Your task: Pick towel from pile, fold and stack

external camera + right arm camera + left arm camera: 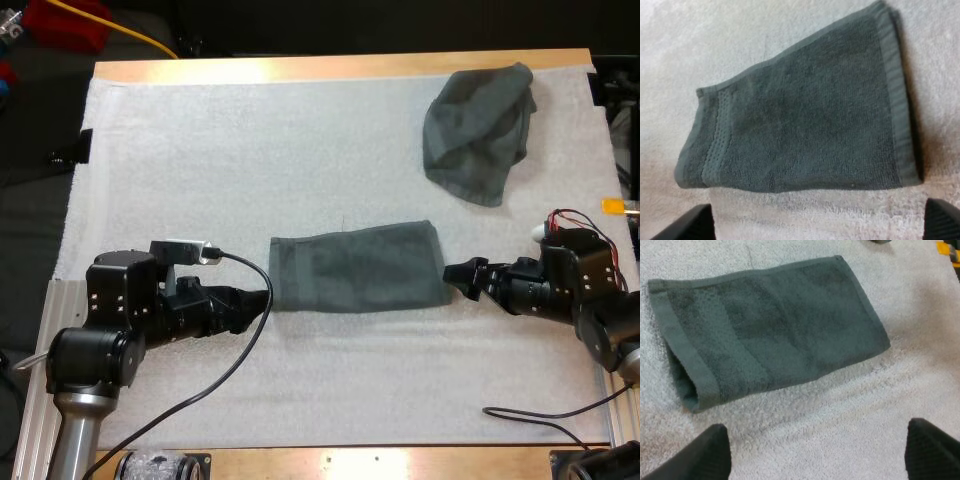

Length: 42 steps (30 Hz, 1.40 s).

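A dark grey-green towel (356, 267), folded into a long flat strip, lies across the middle of the white mat (250, 150). My left gripper (257, 303) sits just off its left end, open, fingers (700, 455) apart and clear of the folded towel (765, 325). My right gripper (462, 278) rests at the strip's right end, open too, with the folded towel (810, 120) lying beyond its spread fingers (690, 225). A second towel (480, 130) lies crumpled at the mat's far right.
The wooden table edge (340, 66) runs along the far side of the mat. A black cable (545, 418) lies on the mat near the front right. Bare mat stretches over the far left and the front.
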Available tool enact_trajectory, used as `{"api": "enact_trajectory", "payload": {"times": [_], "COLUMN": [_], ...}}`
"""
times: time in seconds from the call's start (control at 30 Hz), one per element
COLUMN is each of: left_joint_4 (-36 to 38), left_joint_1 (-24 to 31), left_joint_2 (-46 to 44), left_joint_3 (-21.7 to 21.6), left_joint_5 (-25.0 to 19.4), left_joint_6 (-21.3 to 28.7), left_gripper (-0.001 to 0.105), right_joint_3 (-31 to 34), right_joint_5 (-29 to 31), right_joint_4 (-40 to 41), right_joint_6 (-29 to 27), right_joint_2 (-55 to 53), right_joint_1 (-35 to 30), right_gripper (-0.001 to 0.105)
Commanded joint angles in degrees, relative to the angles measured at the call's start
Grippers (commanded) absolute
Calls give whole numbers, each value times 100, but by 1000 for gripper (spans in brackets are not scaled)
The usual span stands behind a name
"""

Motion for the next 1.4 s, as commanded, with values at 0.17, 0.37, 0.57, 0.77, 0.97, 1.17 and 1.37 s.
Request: {"api": "enact_trajectory", "payload": {"times": [0.17,0.37,0.57,0.77,0.97,1.17,1.37], "left_joint_4": [34,37,37,68,136,176,174], "left_joint_1": [-31,-31,-31,-31,-31,-31,-31], "left_joint_2": [-28,-28,-28,-28,-28,-28,-28], "left_joint_3": [-30,-30,-30,-30,-30,-30,-30], "left_joint_5": [-70,-58,-58,-58,-58,-58,-58], "left_joint_6": [33,33,33,33,39,39,39], "left_gripper": [70,70,70,70,70,70,70], "right_joint_3": [-33,-33,-33,-213,-648,-1195,-1537], "right_joint_5": [518,393,-463,-1252,-1877,-2407,-2543], "right_joint_4": [65,65,3,-200,-318,-261,-227], "right_joint_6": [-358,-513,-938,-1360,-1705,-2004,-2101], "right_joint_2": [-10,263,736,1550,2502,3327,3831], "right_joint_1": [-23,-529,-1347,-1700,-1699,-1689,-1589], "right_gripper": [79,79,79,79,79,79,79]}}
